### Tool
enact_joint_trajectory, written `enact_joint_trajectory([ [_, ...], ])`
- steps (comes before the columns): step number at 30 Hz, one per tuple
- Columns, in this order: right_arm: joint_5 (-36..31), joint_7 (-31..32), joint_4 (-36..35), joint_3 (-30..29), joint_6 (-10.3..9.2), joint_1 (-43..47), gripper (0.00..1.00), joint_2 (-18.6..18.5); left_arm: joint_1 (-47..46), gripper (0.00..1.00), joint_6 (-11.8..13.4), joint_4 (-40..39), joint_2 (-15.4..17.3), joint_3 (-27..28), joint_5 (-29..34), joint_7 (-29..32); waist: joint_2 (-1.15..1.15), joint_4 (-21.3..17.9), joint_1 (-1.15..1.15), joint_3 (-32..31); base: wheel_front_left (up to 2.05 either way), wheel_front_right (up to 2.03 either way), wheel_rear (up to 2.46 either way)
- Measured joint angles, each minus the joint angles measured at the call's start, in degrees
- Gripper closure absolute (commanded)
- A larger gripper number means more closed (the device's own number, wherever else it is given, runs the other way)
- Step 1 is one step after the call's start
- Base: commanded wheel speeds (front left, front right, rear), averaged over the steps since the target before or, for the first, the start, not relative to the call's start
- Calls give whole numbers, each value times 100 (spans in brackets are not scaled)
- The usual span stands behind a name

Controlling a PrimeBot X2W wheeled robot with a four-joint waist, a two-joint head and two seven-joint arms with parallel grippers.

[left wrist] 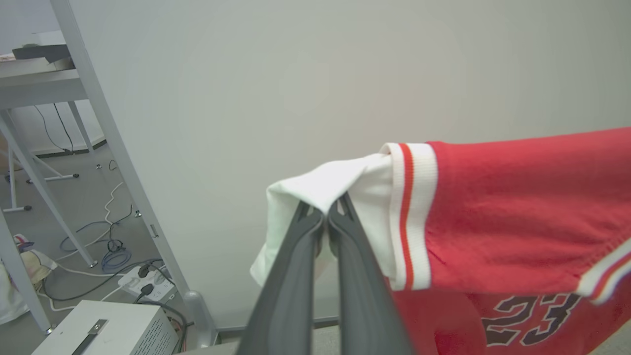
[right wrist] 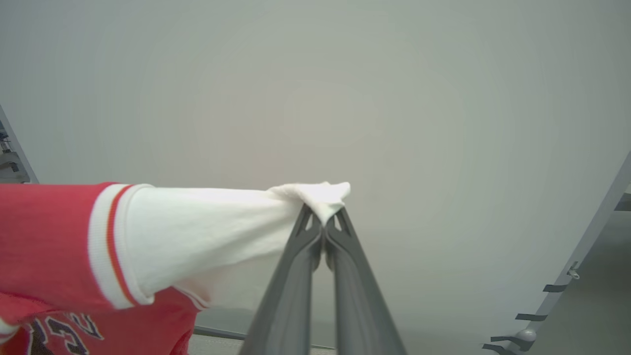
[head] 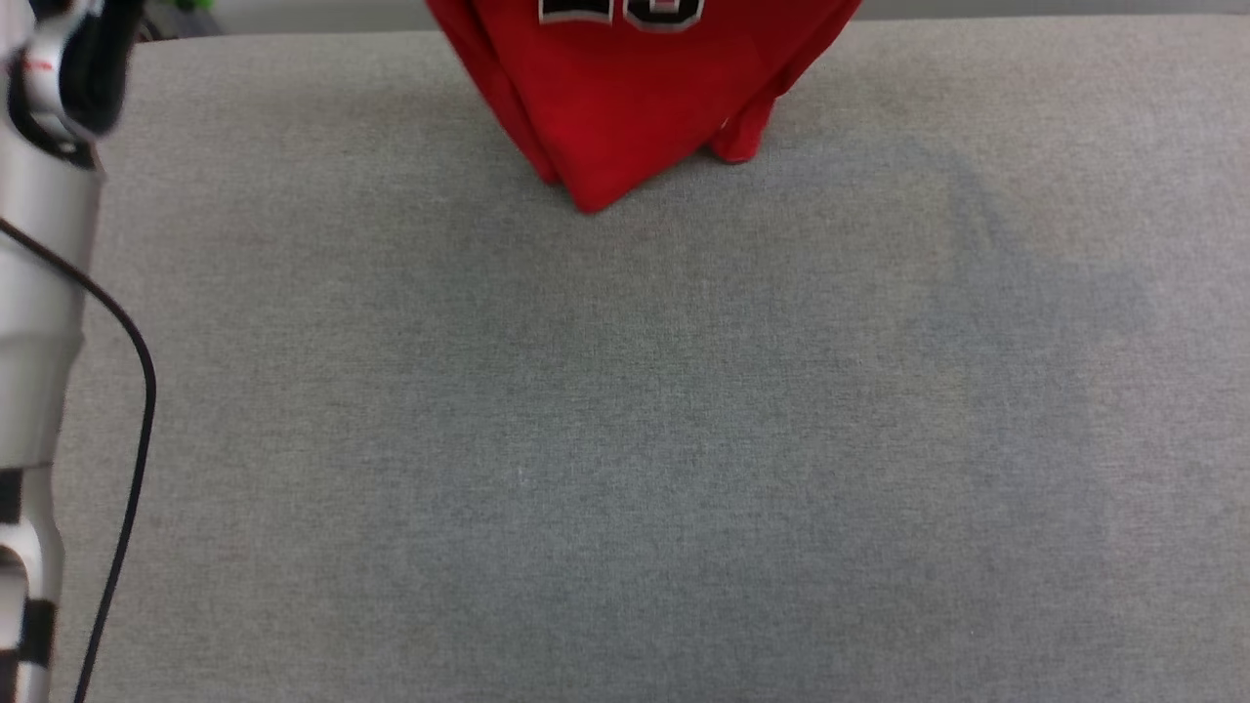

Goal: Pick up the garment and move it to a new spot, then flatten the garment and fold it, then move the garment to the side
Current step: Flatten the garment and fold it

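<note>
In the left wrist view the left claw (left wrist: 325,220) rises from the bottom middle of the frame. Its two long dark fingers (left wrist: 291,276) are pressed together at the tips, pinching a white sleeve of the garment (left wrist: 493,212) near the frame's centre. In the right wrist view the right claw (right wrist: 323,227) stands the same way, closed tip to tip on the other white sleeve just below the frame's centre. In the head view the left arm's pale silver forearm (head: 39,293) runs up the left edge of the frame, blurred toward the upper left corner. A thin black cable (head: 142,391) loops beside it.
</note>
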Motion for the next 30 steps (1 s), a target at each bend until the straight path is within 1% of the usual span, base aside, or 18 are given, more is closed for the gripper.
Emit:
enact_joint_trajectory([
  [6,-147,-357,868,182,1,-1340,100,-185,-1323,100,-213,733,1,-147,439,-385,0,-104,0,477,0,0,0],
  [10,-227,-577,1365,257,1,-2072,100,-249,-1963,100,-277,1183,-52,-208,552,-499,0,-171,0,815,0,0,0],
  [13,-235,-775,1689,357,2,-2447,100,-246,-2317,100,-282,1535,-121,-185,566,-591,0,-222,0,1054,0,0,0],
  [16,-233,-951,2016,490,1,-2637,100,-179,-2482,100,-282,1900,-189,-140,548,-715,0,-280,0,1259,0,0,0],
  [20,-138,-1158,2441,783,1,-2680,100,-31,-2495,100,-302,2407,-263,-97,464,-886,0,-373,0,1451,0,0,0],
  [26,310,-1366,2984,1282,1,-2530,100,191,-2257,100,-463,3088,-412,-30,167,-1146,0,-495,0,1518,0,0,0],
  [27,417,-1395,3084,1362,1,-2421,100,238,-2134,100,-495,3216,-450,11,79,-1189,0,-500,0,1499,0,0,0],
  [28,699,-1456,3325,1633,1,-1993,100,377,-1724,100,-570,3543,-535,114,-199,-1270,0,-500,0,1405,0,0,0],
  [29,792,-1468,3398,1745,1,-1802,100,415,-1556,100,-591,3645,-555,111,-266,-1279,0,-498,0,1358,0,0,0],
  [30,1103,-1539,3516,1978,1,-1207,100,431,-1018,100,-612,3819,-623,91,-457,-1355,0,-484,0,1205,0,0,0],
])
